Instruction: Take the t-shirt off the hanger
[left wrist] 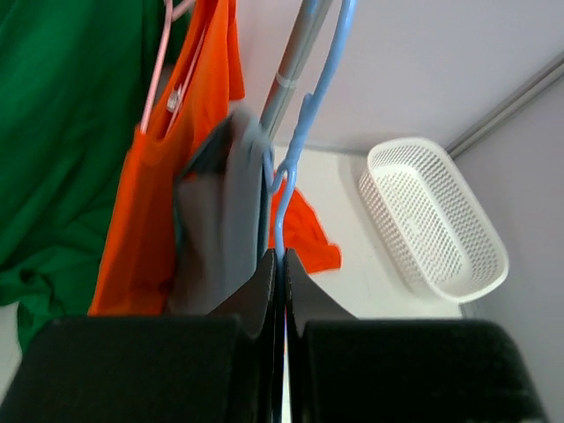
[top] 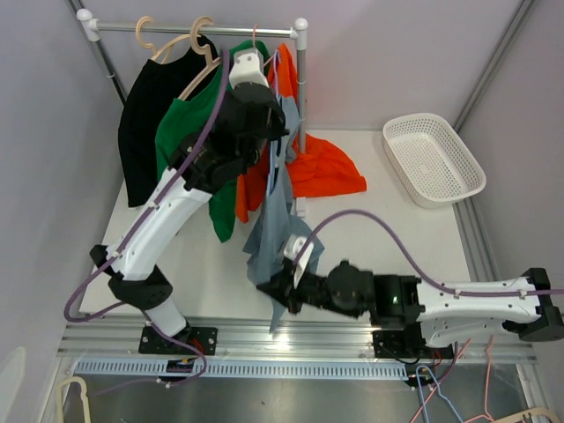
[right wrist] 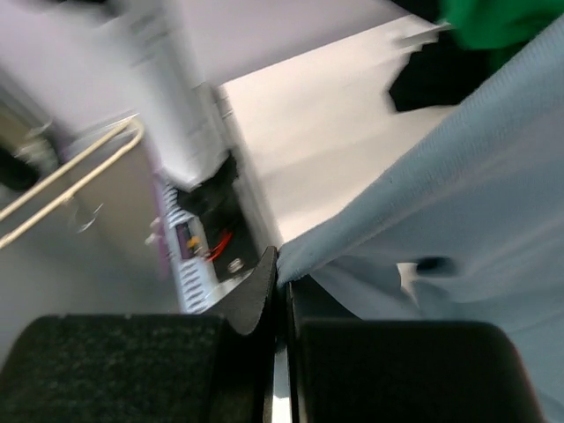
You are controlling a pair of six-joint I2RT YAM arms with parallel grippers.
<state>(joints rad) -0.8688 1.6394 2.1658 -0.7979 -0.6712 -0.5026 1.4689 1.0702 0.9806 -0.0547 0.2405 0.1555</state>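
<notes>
A grey-blue t-shirt (top: 275,220) hangs from a light blue hanger (top: 278,69) at the right end of the clothes rail (top: 176,29). My left gripper (top: 280,123) is up by the shirt's collar. In the left wrist view it (left wrist: 283,256) is shut on the blue hanger's wire (left wrist: 304,132), with the grey shirt (left wrist: 220,220) bunched just left of it. My right gripper (top: 269,286) is low near the table's front edge, shut on the shirt's bottom hem (right wrist: 458,194), which runs taut from my pinched fingertips (right wrist: 284,264).
A black shirt (top: 145,115), a green shirt (top: 189,115) and an orange shirt (top: 322,167) hang on the same rail. A white basket (top: 432,159) sits at the back right. Spare hangers (top: 70,388) lie below the table's front edge.
</notes>
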